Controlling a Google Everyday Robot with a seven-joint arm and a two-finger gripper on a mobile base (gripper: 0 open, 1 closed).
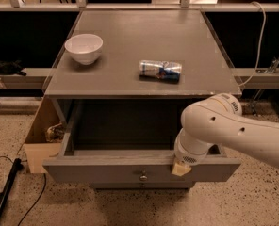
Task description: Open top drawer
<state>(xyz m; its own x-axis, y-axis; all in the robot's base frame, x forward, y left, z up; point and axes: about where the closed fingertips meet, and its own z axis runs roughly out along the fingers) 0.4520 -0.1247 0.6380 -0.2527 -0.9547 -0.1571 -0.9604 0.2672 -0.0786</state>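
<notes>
We find the top drawer [106, 171] standing well out, its front rim touching the pincer [180, 168]; the knob [143, 176] sits just left of the pincer. Whether the pincer is clenched or released, we cannot tell. We advise that any further pull run straight outward, with no sideways load.

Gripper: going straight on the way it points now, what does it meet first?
The gripper points down at the front panel of the top drawer, right of the knob. That panel's top edge looks like the first contact. Depth is unclear: if it hangs just in front, the floor comes next.
</notes>
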